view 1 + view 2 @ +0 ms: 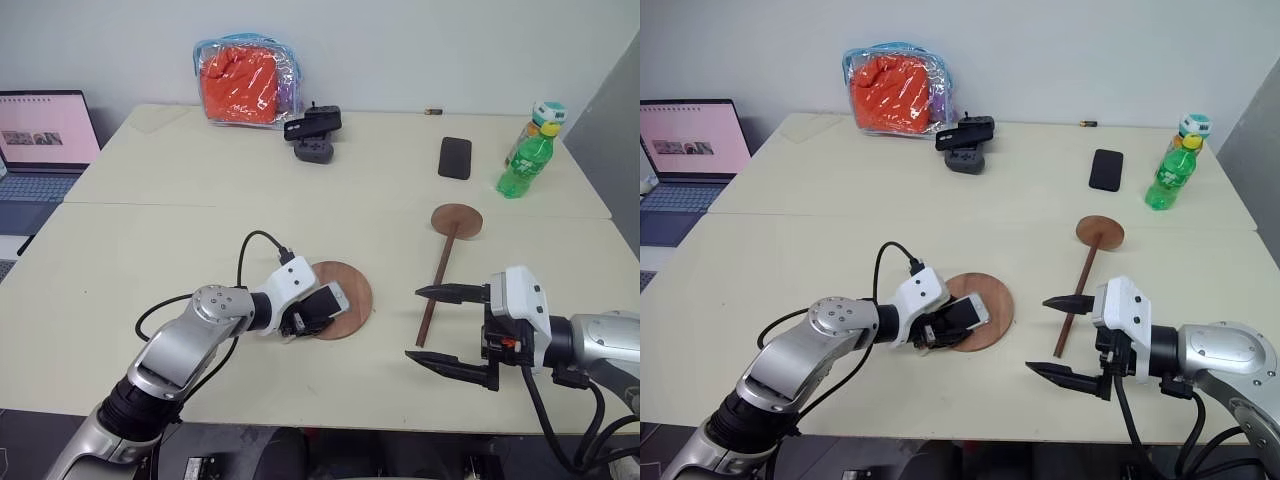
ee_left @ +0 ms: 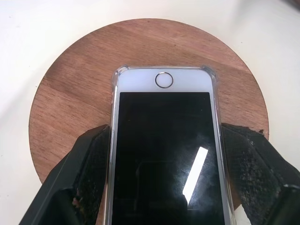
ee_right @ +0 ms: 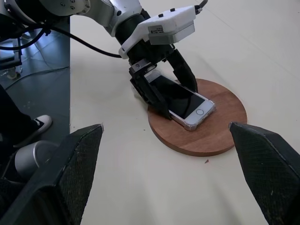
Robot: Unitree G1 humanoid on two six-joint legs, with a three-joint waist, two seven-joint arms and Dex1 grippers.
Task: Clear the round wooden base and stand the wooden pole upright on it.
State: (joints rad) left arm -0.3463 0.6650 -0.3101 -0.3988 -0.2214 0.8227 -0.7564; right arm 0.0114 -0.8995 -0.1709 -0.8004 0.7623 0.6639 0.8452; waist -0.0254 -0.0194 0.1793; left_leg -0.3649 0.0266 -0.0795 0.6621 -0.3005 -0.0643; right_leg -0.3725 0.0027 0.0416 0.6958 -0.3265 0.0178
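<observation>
— Fingers [image 2: 89, 173] of the left gripper [image 3: 165, 89] sit one on each long edge of a white smartphone [image 2: 164, 150], touching the clear case. Clenched on it, would you say?

— Grasping the smartphone, yes. Its home-button end sticks out past the fingertips, and it rests tilted on the round wooden base [image 1: 352, 300], which lies flat on the table [image 1: 150, 250] right under that gripper.

— And the right gripper [image 1: 448, 328]?

— Released — its two black fingers stand wide apart with nothing between them, pointing towards the left gripper, above the table's near edge.

— Where's the wooden pole [image 1: 440, 285] from there?

— Lying flat on the table, its thin end just beyond the right gripper's fingertips, not touching them. The rod runs away from the gripper to the disc fixed at its far end.

— Farther out?

— Beyond that disc, a black phone [image 1: 455, 157] and a green bottle [image 1: 527, 155]. Far across from the left gripper — a black controller [image 1: 314, 133], an orange bundle in a clear bag [image 1: 245, 80], and a laptop [image 1: 40, 140] off to the side.
</observation>
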